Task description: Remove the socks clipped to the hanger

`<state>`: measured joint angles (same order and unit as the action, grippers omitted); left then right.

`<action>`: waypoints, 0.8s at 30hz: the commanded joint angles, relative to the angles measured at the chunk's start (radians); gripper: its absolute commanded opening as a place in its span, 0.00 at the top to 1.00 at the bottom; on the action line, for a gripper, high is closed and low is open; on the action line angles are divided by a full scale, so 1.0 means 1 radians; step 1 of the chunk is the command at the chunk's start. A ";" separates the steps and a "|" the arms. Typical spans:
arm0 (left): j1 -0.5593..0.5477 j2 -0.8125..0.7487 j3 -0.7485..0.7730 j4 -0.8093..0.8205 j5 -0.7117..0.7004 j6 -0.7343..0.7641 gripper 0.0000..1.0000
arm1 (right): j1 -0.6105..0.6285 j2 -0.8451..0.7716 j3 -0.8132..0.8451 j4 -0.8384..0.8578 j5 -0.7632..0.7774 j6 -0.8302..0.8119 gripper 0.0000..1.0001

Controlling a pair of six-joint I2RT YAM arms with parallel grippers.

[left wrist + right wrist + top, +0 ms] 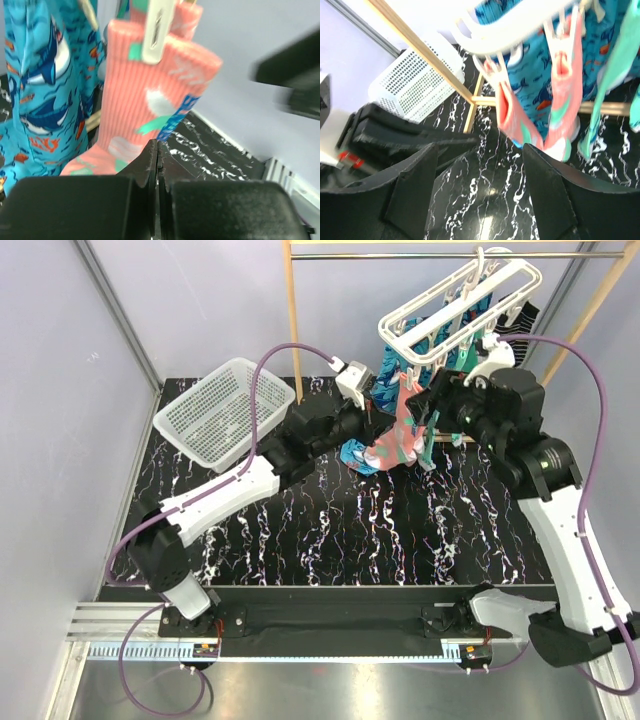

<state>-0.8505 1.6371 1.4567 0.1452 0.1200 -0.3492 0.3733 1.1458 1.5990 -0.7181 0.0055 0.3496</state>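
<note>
From overhead I see the hanger [462,302] tilted on the wooden rack [291,320] at the far right of the table [330,530]. Both arms crowd in under it around the coral sock [398,440]. Only that view shows the striped sock [527,314] at the hanger's far end.

My left wrist camera gives what overhead cannot. The left tool [155,150] has its fingers pressed together, tips right against the sock's lower edge, and I see no cloth in the seam. A white clip [157,30] pinches the cuff.

The right tool [480,150] is spread wide below the frame, with two coral socks and a teal sock [615,65] hanging ahead of it.

The shark-print cloth [40,75] behind the socks is cut off in both wrist views, and the right arm is only a dark blur on the left camera.

The basket [220,412] sits well apart at far left, while the two tools are near each other.
</note>
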 commanded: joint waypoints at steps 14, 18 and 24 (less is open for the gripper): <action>-0.056 0.130 0.091 0.040 -0.221 -0.043 0.14 | 0.004 -0.136 0.062 0.008 0.024 -0.041 0.23; -0.079 0.219 0.210 0.013 -0.321 -0.040 0.12 | 0.004 -0.165 0.058 -0.001 0.030 -0.060 0.23; -0.087 0.317 0.295 -0.039 -0.473 -0.054 0.20 | 0.006 -0.179 0.032 0.000 0.022 -0.074 0.23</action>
<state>-0.9356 1.9461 1.6905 0.0826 -0.2199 -0.3962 0.3733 0.9627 1.6459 -0.7296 0.0174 0.3019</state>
